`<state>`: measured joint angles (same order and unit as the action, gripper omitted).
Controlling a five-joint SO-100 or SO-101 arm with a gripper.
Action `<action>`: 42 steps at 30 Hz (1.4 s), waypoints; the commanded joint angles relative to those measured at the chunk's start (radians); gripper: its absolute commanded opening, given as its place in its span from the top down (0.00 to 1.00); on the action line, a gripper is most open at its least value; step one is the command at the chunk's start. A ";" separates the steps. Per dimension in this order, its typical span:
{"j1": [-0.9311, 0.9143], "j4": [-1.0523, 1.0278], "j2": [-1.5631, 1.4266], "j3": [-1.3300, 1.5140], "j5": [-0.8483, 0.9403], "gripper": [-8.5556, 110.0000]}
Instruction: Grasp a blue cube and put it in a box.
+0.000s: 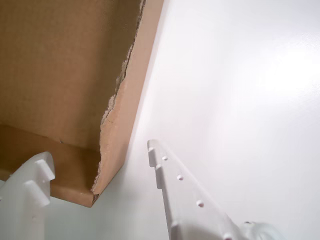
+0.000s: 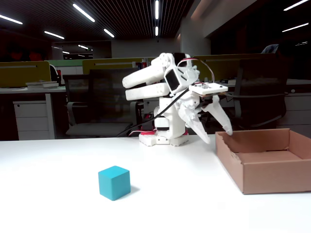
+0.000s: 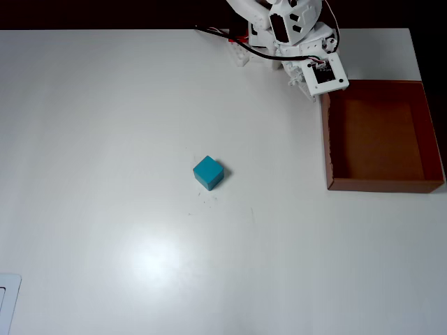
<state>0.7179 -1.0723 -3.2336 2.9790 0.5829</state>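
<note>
Nearest to us in the fixed view, the blue cube [image 2: 114, 182] sits alone on the white surface [image 2: 58, 194], toward the front and a little left of its middle. The overhead view shows the same: the blue cube [image 3: 208, 172] rests near the centre of the surface [image 3: 105, 209], well apart from everything else, with nothing touching it.

Further back and to the right in the fixed view is the box [image 2: 265, 167], a shallow cardboard tray with ragged walls. From above, the box [image 3: 327, 139] lies along the right edge of the surface, and we see its floor bare; nothing is inside.

Beyond that is the arm, folded low over its base at the far edge. Its claw [image 2: 218, 137] points downward at the far left corner of the box, its two fingers spread with nothing between them. In the wrist view the claw [image 1: 97, 157] is likewise parted and empty, straddling the torn corner of the box [image 1: 125, 110], with only bare surface past it.

We judge the task barely begun. The cube has not been grasped and the box is unfilled. What remains is the whole job: reach across to the cube, close on it, carry it over and release it in the box.
</note>
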 commanded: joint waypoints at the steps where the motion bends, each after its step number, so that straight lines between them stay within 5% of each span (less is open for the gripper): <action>1: 0.005 -0.003 -0.006 -0.008 0.006 0.73; 42: 0.040 -0.003 -0.008 -0.009 -0.002 0.73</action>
<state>0.7532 -1.0830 -3.2352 2.9790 0.5829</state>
